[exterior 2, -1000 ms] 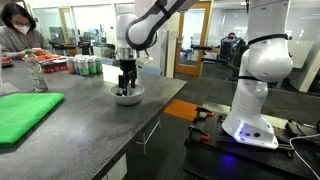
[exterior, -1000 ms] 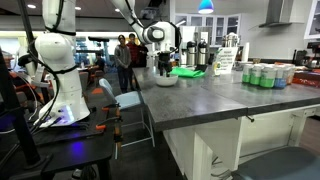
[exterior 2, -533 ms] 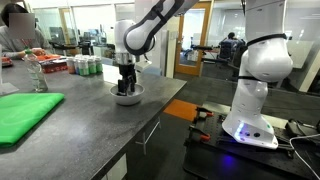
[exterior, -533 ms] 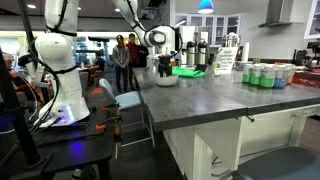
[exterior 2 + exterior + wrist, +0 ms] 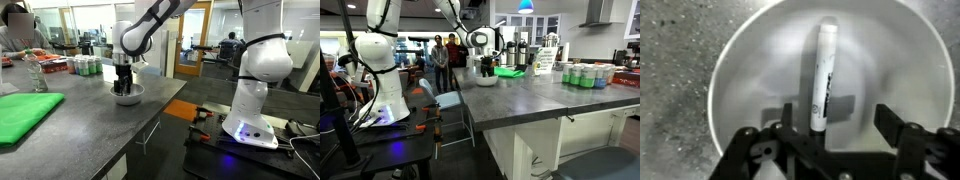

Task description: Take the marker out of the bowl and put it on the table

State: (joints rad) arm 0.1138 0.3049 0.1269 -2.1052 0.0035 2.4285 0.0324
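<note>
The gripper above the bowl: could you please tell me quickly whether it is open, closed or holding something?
Gripper: open, jaws apart either side of the marker lying in the bowl; holding nothing.

One marker (image 5: 821, 75), one white bowl (image 5: 740, 60), one dark-grey table (image 5: 80, 130), one flat green item (image 5: 25, 112), one gripper (image 5: 837, 125).

The arm (image 5: 150, 20) comes in from the upper right in an exterior view, curves over and points the gripper (image 5: 124, 88) straight down. In the wrist view its jaws stand spread wide (both fingers (image 5: 745, 150) show along the near edge), clasping nothing.
</note>
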